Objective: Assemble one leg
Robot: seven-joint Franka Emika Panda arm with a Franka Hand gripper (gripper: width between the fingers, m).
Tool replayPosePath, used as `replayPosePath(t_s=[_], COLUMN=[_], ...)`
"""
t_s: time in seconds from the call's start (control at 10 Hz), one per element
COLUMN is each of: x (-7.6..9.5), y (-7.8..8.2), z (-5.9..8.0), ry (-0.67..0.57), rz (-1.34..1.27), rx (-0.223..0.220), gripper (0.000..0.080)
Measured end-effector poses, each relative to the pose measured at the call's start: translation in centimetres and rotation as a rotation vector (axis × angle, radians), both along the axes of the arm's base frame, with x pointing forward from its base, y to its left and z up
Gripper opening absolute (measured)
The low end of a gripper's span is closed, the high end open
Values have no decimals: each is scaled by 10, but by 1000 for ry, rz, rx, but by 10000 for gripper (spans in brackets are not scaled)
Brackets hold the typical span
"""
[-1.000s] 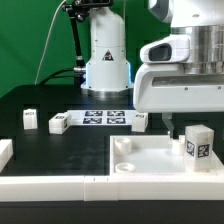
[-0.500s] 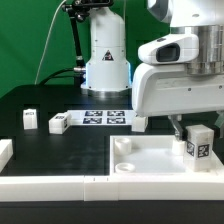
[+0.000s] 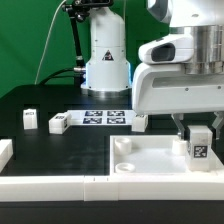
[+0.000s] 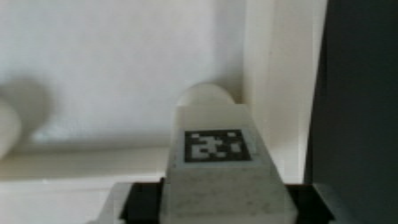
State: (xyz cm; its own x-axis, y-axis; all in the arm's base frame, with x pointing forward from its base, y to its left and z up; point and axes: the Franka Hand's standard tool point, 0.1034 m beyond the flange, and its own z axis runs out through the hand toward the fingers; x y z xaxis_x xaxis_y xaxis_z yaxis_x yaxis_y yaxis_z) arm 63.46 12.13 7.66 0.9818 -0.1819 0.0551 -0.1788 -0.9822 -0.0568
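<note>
A white leg [image 3: 199,143] with a black-and-white tag stands upright on the large white panel [image 3: 150,156], near the panel's corner at the exterior view's right. My gripper [image 3: 198,127] is shut on the leg's top. In the wrist view the leg [image 4: 217,150] fills the middle between the dark fingers [image 4: 146,200], with the panel [image 4: 107,90] behind it. Three more legs lie on the black table: one [image 3: 30,119], a second [image 3: 58,123] and a third [image 3: 141,121].
The marker board [image 3: 103,118] lies on the table between two of the loose legs. A white robot base [image 3: 106,62] stands behind it. A white part [image 3: 5,151] sits at the exterior view's left edge. A long white piece [image 3: 50,186] runs along the front.
The gripper has closed on the leg over the panel's corner. The loose legs have not moved.
</note>
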Motion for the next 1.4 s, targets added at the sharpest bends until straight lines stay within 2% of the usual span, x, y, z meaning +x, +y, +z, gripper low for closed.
replayPosePath(t_s=[0.4, 0.6, 0.9, 1.1, 1.2, 1.3, 1.4], x=[-1, -1, -1, -1, -1, -2, -2], y=[-1, 0, 1, 1, 1, 1, 1], z=[-1, -1, -1, -2, -2, -2, -2], ry=[24, 39, 52, 53, 50, 51, 49], rz=[-593, -803, -963, -961, -920, -913, -883], rx=[46, 64, 84, 84, 81, 81, 79], gripper=[290, 291, 291, 291, 529, 529, 630])
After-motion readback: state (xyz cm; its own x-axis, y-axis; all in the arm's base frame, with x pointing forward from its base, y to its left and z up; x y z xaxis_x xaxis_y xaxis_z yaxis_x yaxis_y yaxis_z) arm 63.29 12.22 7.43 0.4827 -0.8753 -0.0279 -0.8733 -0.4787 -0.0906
